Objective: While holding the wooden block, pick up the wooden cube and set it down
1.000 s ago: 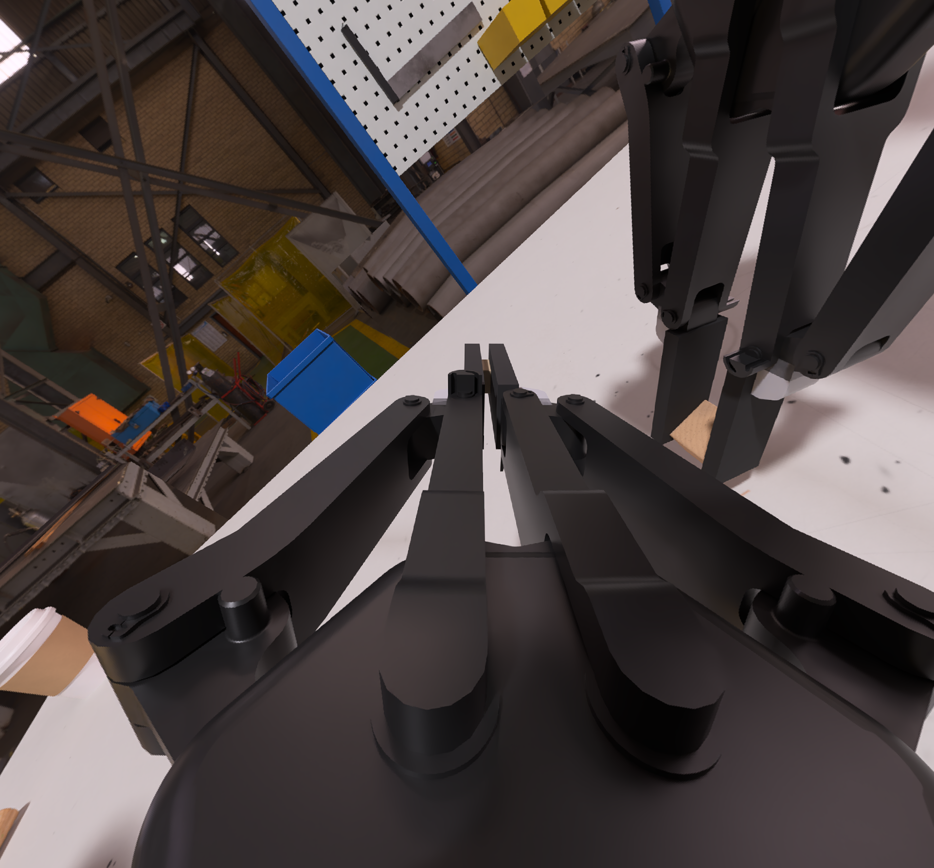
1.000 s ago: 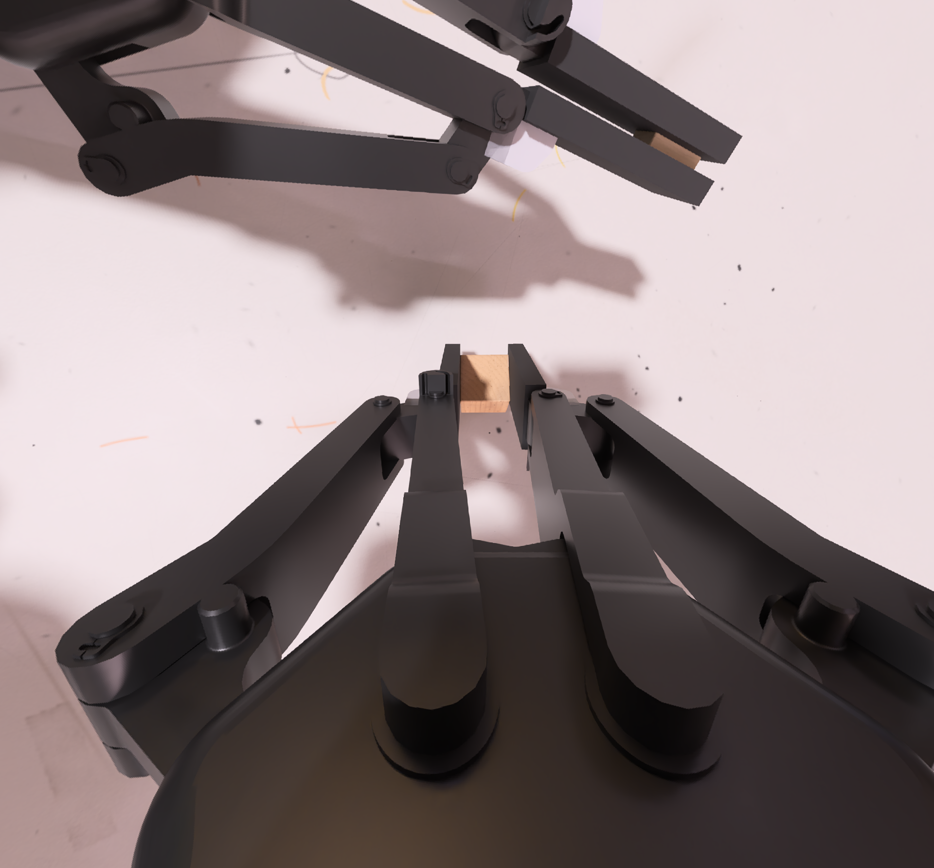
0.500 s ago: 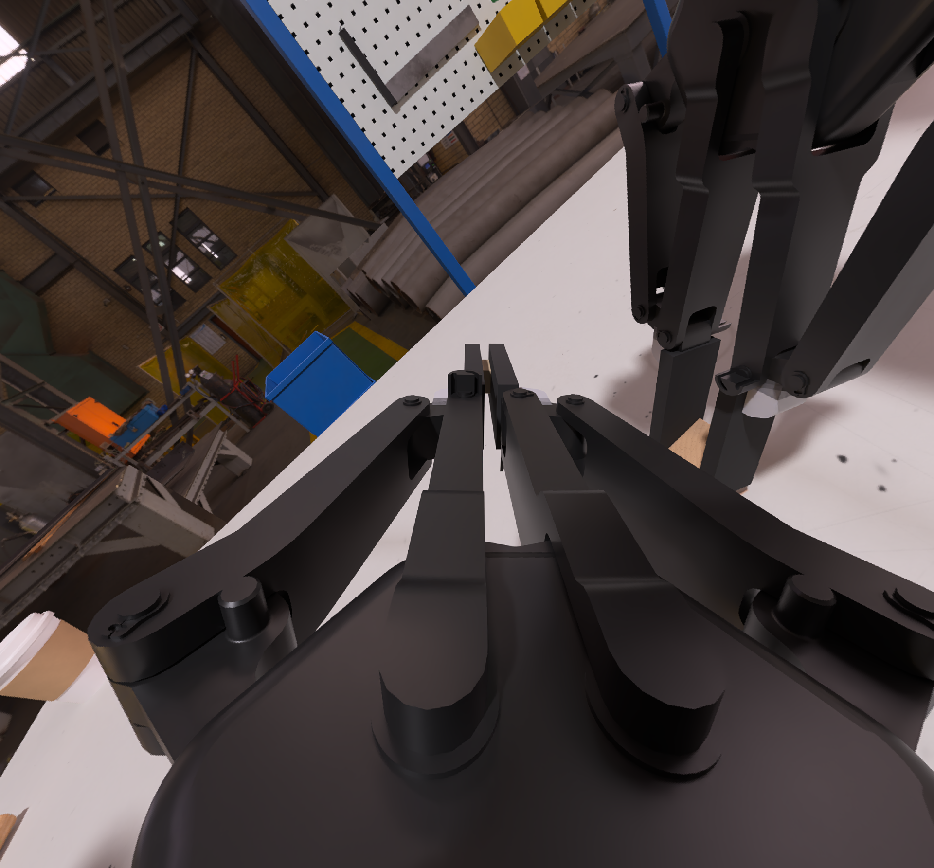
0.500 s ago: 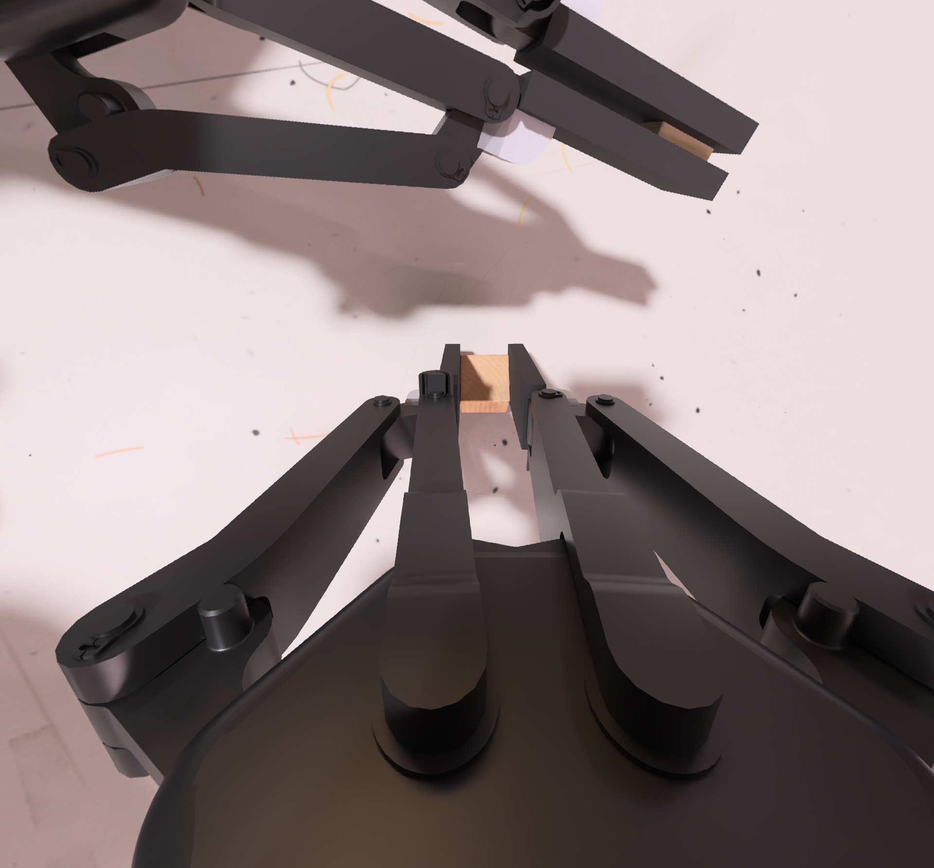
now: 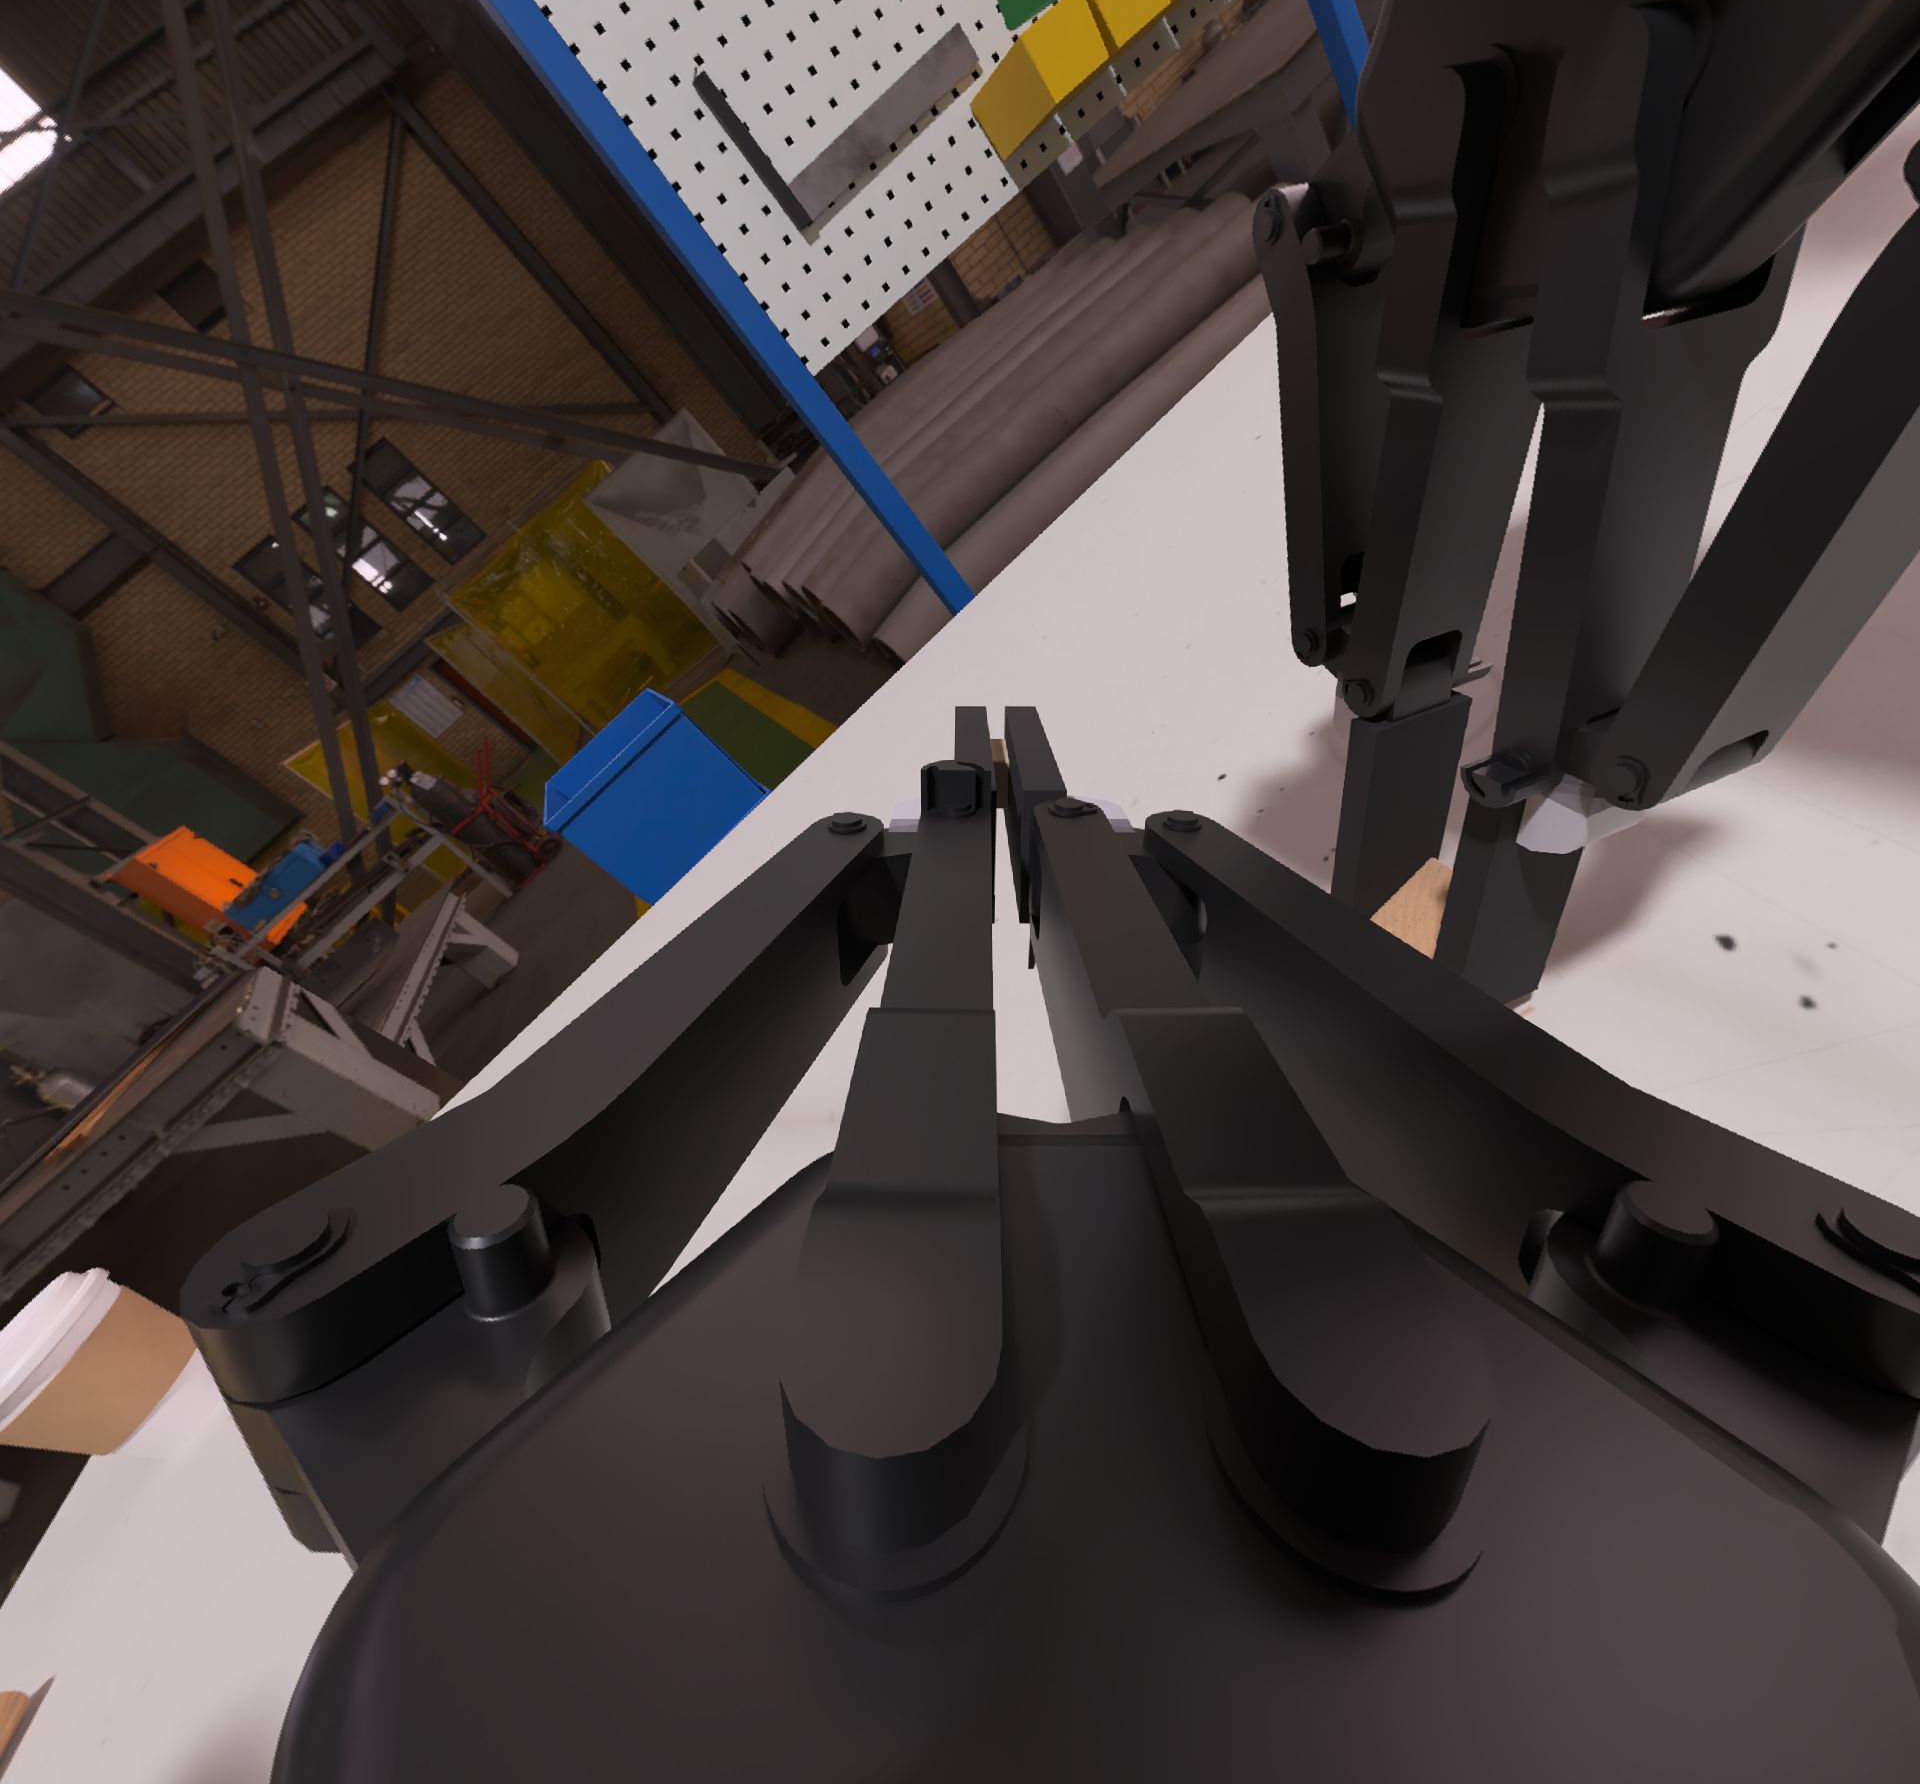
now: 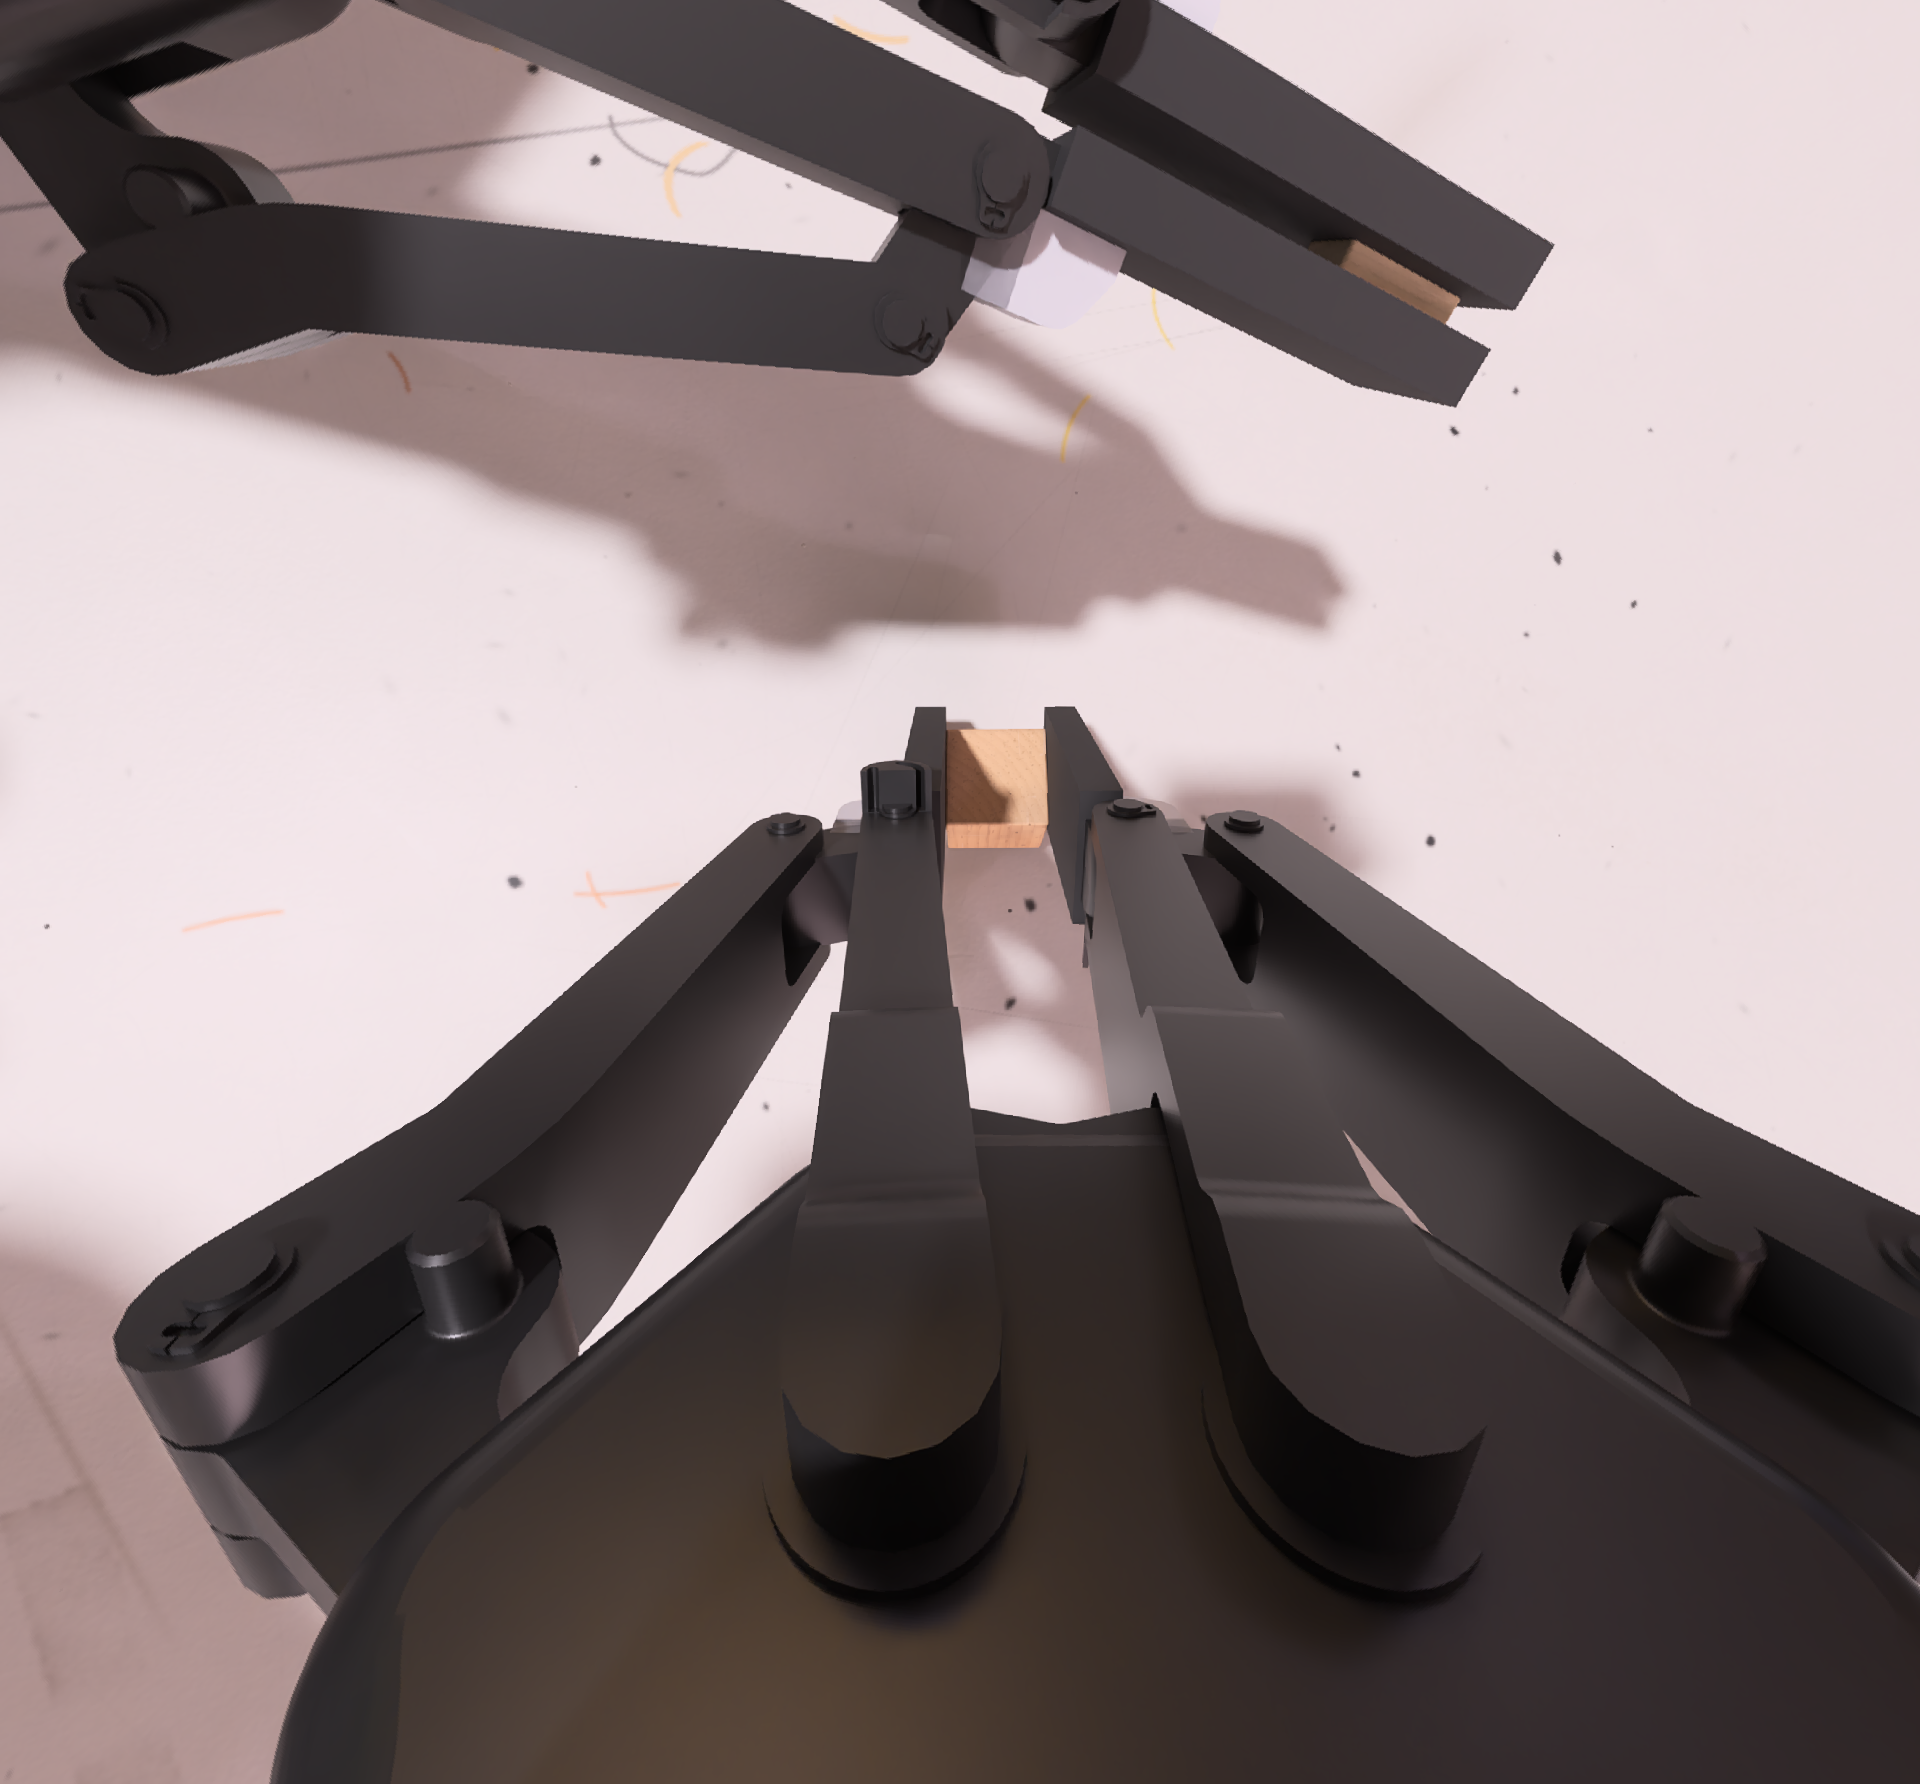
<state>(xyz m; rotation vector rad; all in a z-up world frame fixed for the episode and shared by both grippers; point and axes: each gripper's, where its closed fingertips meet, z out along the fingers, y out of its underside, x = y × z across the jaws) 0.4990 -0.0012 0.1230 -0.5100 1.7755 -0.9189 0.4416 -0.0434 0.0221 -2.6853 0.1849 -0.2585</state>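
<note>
Jaws closed on wooden cube (image 6: 994, 787), other jaws gripping wooden block (image 6: 1387, 278)

So, the count: two grippers over the white table (image 6: 312, 695), left gripper (image 6: 1481, 321) and right gripper (image 6: 995, 747). Two wood pieces, one per gripper: a thin wooden block (image 6: 1387, 280) and a wooden cube (image 6: 994, 784). Off the table's far edge: one blue bin (image 5: 649, 799), one pegboard (image 5: 748, 51), and one paper cup (image 5: 73, 1360) at the near corner.
</note>
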